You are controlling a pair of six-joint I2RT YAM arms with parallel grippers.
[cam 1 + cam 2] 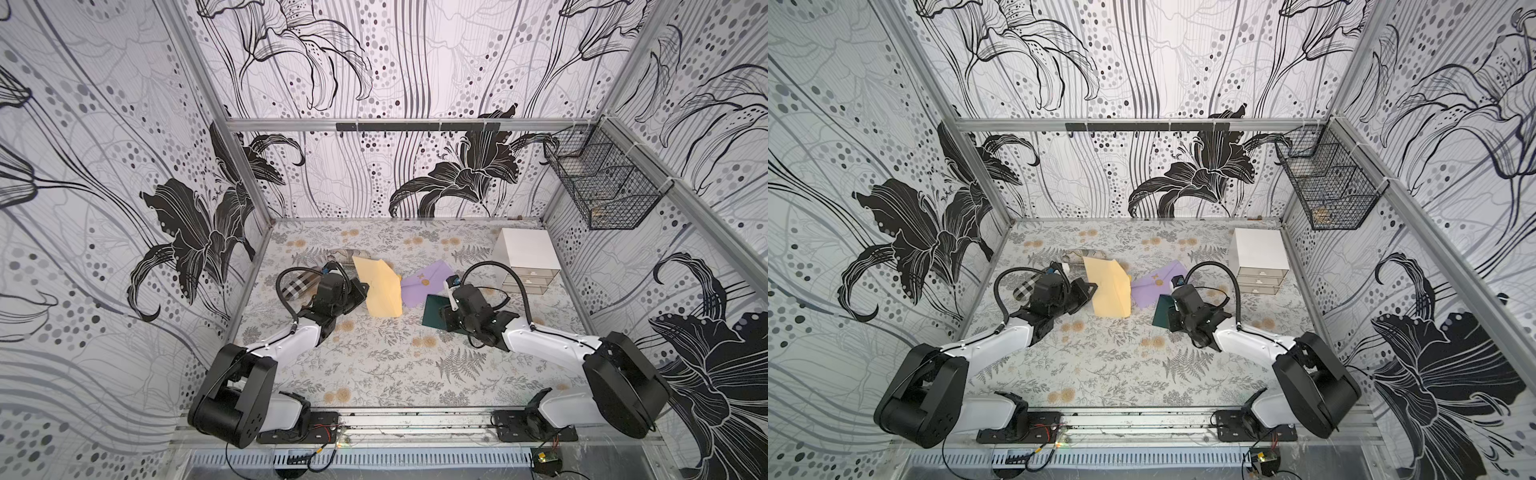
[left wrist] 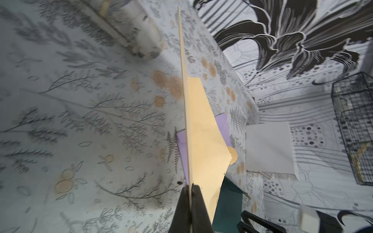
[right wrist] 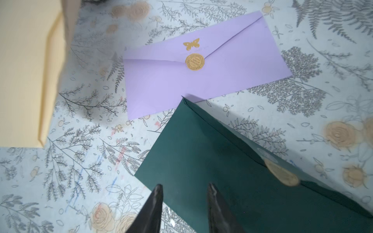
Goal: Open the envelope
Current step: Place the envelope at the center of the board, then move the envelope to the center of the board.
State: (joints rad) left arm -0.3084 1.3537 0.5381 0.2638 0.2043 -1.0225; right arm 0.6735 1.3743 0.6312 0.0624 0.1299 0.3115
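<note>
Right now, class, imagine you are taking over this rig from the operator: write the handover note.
Left gripper: shut on the cream envelope, by one edge, held off the table.
Right gripper: open, empty, over the dark green envelope.
Lilac envelope: flat on the table, gold seal closed; the green one looks unsealed.
Done: cream flap looks swung out, seal sticker on its tip.
Left: check it is fully open, set it down.

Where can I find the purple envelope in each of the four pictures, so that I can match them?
In a top view: purple envelope near the centre, right of the yellow envelope.
In a top view: same place.
Left wrist: two slivers behind the yellow envelope.
Right wrist: upper middle, nearly whole.
Shared landmark: the yellow envelope, in all four.
</note>
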